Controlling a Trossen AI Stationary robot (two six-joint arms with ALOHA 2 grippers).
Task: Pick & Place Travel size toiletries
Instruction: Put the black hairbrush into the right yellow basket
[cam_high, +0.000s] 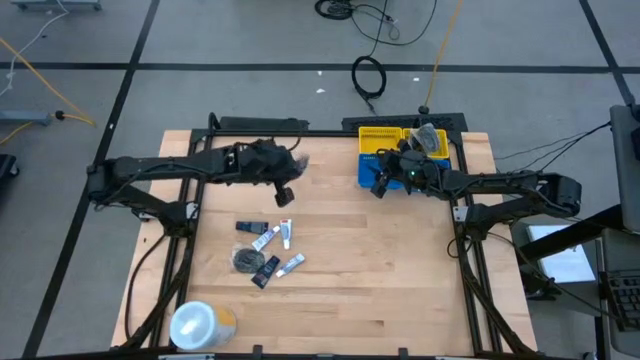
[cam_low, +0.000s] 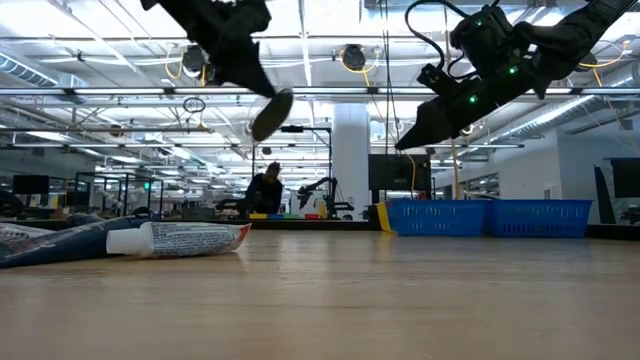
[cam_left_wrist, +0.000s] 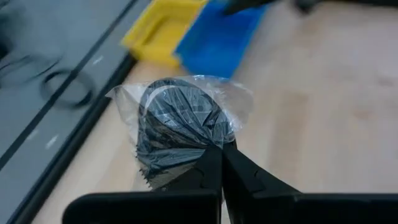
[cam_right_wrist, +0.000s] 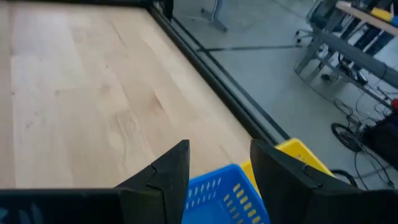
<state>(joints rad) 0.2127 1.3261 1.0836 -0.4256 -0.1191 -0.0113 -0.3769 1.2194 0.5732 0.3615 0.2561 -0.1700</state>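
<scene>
The big light wooden table (cam_high: 380, 290) fills the middle of the high view. At its front left corner lies a large white-and-yellow roll (cam_high: 200, 325). At the far edge sit four plastic baskets, two yellow ones behind two blue ones.

The left gripper (cam_high: 284, 196) hangs in the air over the far left part of the table, well above the wood. Its two dark fingers (cam_left_wrist: 214, 171) are pressed together on the clear wrapper of a dark grey round flat piece (cam_left_wrist: 180, 121), so the piece dangles from the tips, well apart from the baskets.

The right gripper (cam_high: 380, 186) hangs near a blue basket, just at its edge. Its fingers (cam_right_wrist: 171, 168) are spread apart with nothing between them.

The other small toiletries lie in a loose bunch on the left middle of the table: a dark grey round piece (cam_high: 246, 260), a dark navy tube (cam_high: 251, 227), a white tube (cam_high: 265, 239), another white tube (cam_high: 286, 234), a third white tube (cam_high: 291, 263) and a dark flat piece (cam_high: 266, 272). In the low view one white tube with small print (cam_low: 190, 238) lies flat on the wood.
</scene>
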